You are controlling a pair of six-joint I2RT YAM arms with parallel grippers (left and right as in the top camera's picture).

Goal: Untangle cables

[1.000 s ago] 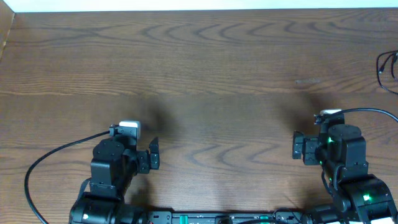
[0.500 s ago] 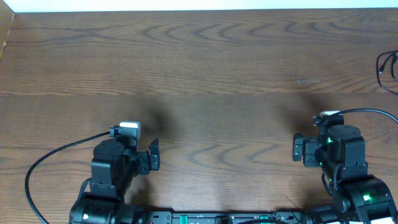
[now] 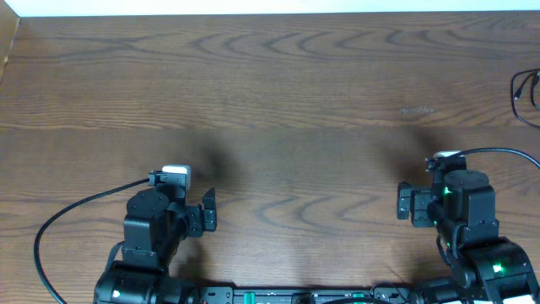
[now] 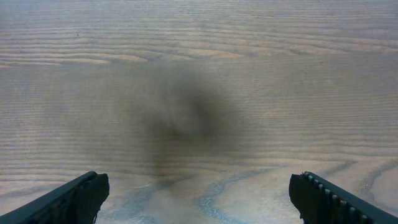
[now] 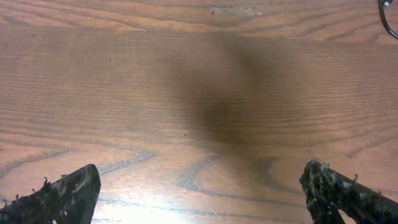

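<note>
Left claw [image 4: 199, 188] spread wide, held over tabletop [image 3: 278, 76] near edge. Right claw [image 5: 199, 175] spread likewise. Black cable [image 3: 525, 88] spotted at tabletop's far right edge.

brown wood-grain table [image 3: 278, 76], thin black cable [image 3: 515, 89] lying at its far right edge

Two black arms with boxy, rounded joints

The left arm [image 3: 150, 232] and right arm [image 3: 472, 221] are matte black. Each carries a small white block [image 3: 175, 171] with a thick black cable [image 3: 93, 197] curving away. Green lights [image 3: 499, 270] glow on the right arm. On the left gripper [image 4: 199, 190] the fingers [image 4: 326, 196] are black with ridged inner edges; on the right gripper [image 5: 200, 180] they look speckled and scuffed.
</note>
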